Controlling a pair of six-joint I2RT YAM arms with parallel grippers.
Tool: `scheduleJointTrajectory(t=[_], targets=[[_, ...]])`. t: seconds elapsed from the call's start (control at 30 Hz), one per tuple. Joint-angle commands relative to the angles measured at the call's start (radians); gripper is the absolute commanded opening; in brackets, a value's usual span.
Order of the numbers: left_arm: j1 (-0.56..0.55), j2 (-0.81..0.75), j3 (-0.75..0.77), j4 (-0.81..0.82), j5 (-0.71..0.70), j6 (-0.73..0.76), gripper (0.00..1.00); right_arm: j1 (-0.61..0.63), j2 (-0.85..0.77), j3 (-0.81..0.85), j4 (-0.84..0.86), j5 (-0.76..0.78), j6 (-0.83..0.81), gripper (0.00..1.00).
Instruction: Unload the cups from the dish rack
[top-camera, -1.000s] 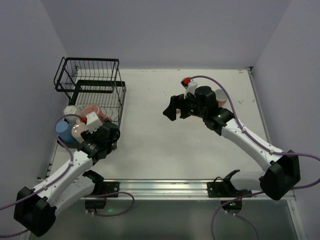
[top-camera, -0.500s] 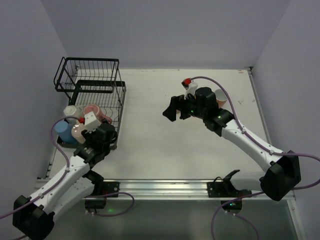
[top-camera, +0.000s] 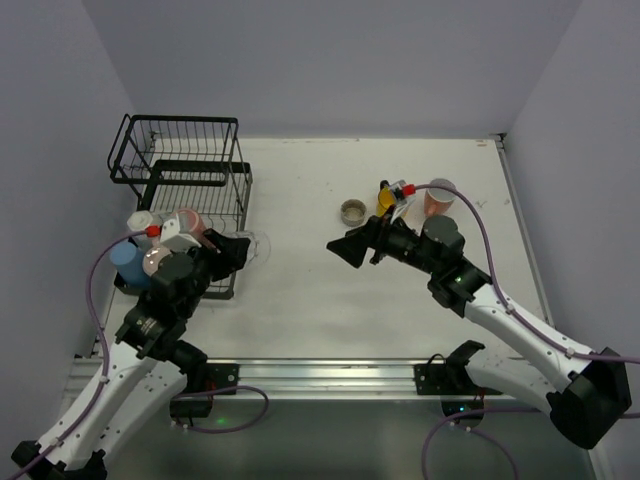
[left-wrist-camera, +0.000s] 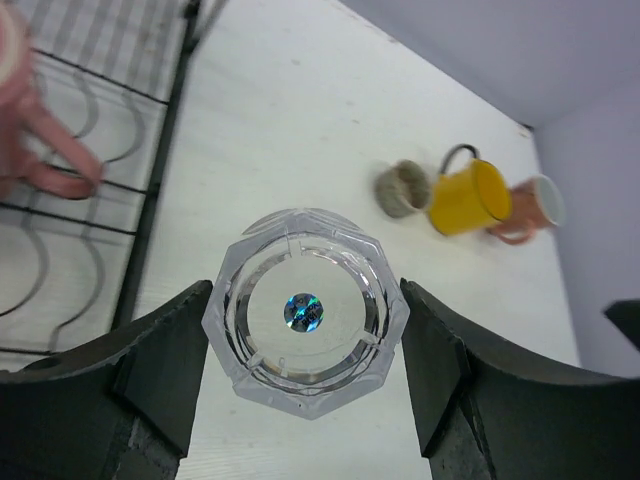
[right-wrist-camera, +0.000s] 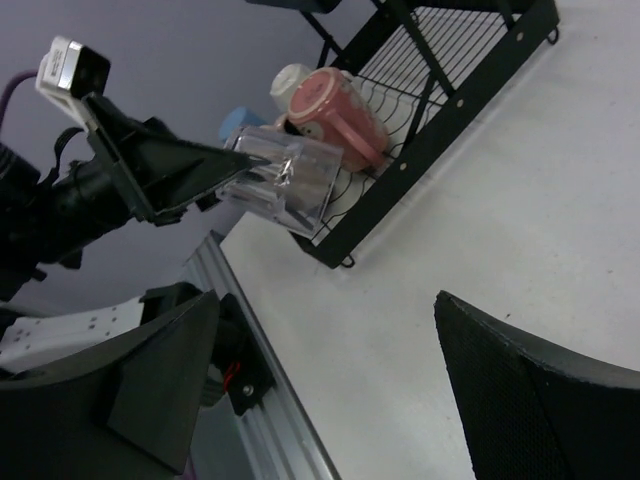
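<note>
White table (top-camera: 300, 300), dish rack (top-camera: 185, 160), many cups (top-camera: 352, 211)

The top view looks steeply down from above and behind the near edge of the white table (top-camera: 300, 320), showing all of it. The left wrist view sits close above a clear glass cup (left-wrist-camera: 305, 312), facing the far right corner. The right wrist view looks low toward the left edge, sharing that cup and the dish rack (top-camera: 185, 170).
</note>
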Motion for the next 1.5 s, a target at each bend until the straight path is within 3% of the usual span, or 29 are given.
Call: scheduleJointTrajectory(t=[0.0, 0.2, 0.27, 0.47, 0.77, 1.0, 1.07, 1.13, 1.17, 1.2, 1.27, 1.3, 1.33, 1.37, 1.47], targets=[[-0.002, 0.019, 0.002, 0.27, 0.313, -0.035, 0.24, 0.03, -0.08, -0.097, 0.182, -0.051, 0.09, 0.9], [-0.002, 0.13, -0.104, 0.758, 0.544, -0.18, 0.22, 0.061, -0.198, -0.264, 0.293, -0.024, 0.197, 0.74], [-0.003, 0.188, -0.133, 0.914, 0.589, -0.237, 0.2, 0.064, -0.202, -0.278, 0.319, -0.034, 0.206, 0.75], [-0.014, 0.34, -0.152, 1.174, 0.685, -0.338, 0.18, 0.096, -0.198, -0.26, 0.345, -0.015, 0.206, 0.77], [-0.114, 0.42, -0.155, 1.277, 0.685, -0.371, 0.17, 0.099, -0.205, -0.22, 0.348, 0.082, 0.186, 0.75], [-0.16, 0.418, -0.175, 1.28, 0.648, -0.369, 0.17, 0.101, -0.179, -0.174, 0.342, 0.091, 0.165, 0.63], [-0.17, 0.421, -0.178, 1.282, 0.642, -0.369, 0.17, 0.104, -0.166, -0.169, 0.349, 0.09, 0.171, 0.52], [-0.181, 0.424, -0.178, 1.282, 0.642, -0.363, 0.2, 0.102, -0.159, -0.166, 0.365, 0.084, 0.183, 0.49], [-0.181, 0.424, -0.179, 1.282, 0.642, -0.363, 0.23, 0.104, -0.148, -0.163, 0.369, 0.081, 0.188, 0.41], [-0.183, 0.424, -0.182, 1.282, 0.642, -0.358, 0.37, 0.106, -0.143, -0.162, 0.374, 0.079, 0.196, 0.35], [-0.183, 0.418, -0.179, 1.25, 0.64, -0.345, 0.53, 0.106, -0.136, -0.146, 0.363, 0.081, 0.193, 0.26], [-0.181, 0.412, -0.169, 1.227, 0.639, -0.316, 0.7, 0.104, -0.134, -0.133, 0.287, 0.1, 0.164, 0.14], [-0.181, 0.404, -0.159, 1.161, 0.636, -0.296, 0.8, 0.104, -0.136, -0.113, 0.232, 0.122, 0.142, 0.06], [-0.181, 0.38, -0.137, 1.119, 0.619, -0.27, 0.96, 0.102, -0.139, -0.075, 0.169, 0.142, 0.109, 0.0], [-0.181, 0.308, -0.08, 0.891, 0.538, -0.147, 1.0, 0.099, -0.154, 0.002, -0.03, 0.238, 0.027, 0.0]])
